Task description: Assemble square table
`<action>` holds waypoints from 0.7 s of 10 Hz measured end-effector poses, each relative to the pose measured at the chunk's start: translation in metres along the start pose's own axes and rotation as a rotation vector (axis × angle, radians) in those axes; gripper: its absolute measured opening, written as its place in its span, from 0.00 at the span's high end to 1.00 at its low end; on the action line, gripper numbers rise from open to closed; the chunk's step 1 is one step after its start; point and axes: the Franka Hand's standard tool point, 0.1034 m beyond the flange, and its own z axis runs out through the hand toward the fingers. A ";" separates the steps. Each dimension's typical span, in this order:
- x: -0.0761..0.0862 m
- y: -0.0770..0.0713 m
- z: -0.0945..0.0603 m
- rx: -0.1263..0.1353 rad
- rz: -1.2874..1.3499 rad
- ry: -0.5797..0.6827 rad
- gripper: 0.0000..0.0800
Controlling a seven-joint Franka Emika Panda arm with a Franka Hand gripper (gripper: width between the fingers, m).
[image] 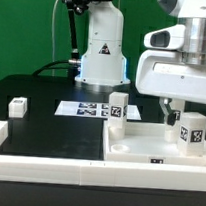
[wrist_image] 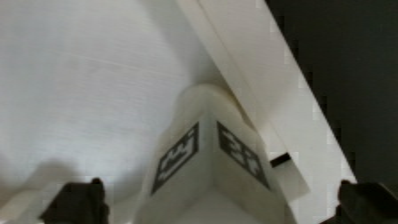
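The tool (image: 171,114) hangs low over the square slab (image: 147,150) of the table, its jaws spread wide and holding nothing. In the wrist view its two dark fingertips (wrist_image: 79,203) stand well apart, and between them, below the tool, lies a white leg (wrist_image: 214,140) with black-and-white tags on two of its faces. That leg rests on the slab's pale inner surface, close against the raised rim. Whether the fingertips touch the leg cannot be told.

The slab lies flat on the black desk (image: 49,127), directly beneath the tool, with its raised rim forming a shallow tray. Inside that tray, in the exterior view, one tagged leg (image: 118,106) stands upright some way off from the tool, toward the exterior view's left, at the slab's far edge. Another tagged leg (image: 193,129) stands just beside the tool on the exterior view's right. A tag shows on the slab's near edge.

Outside the slab, a fourth small tagged leg (image: 17,106) sits on the desk well apart from the tool, far toward the exterior view's left. The marker board (image: 90,109) lies flat on the desk beyond the slab, behind the upright leg. Long white border bars (image: 46,168) run along the desk's near edge.
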 end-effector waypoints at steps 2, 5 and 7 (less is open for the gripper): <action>0.000 -0.002 -0.002 -0.011 -0.233 0.008 0.19; 0.003 -0.001 -0.004 -0.010 -0.439 0.012 0.19; 0.004 0.000 -0.004 -0.011 -0.573 0.012 0.19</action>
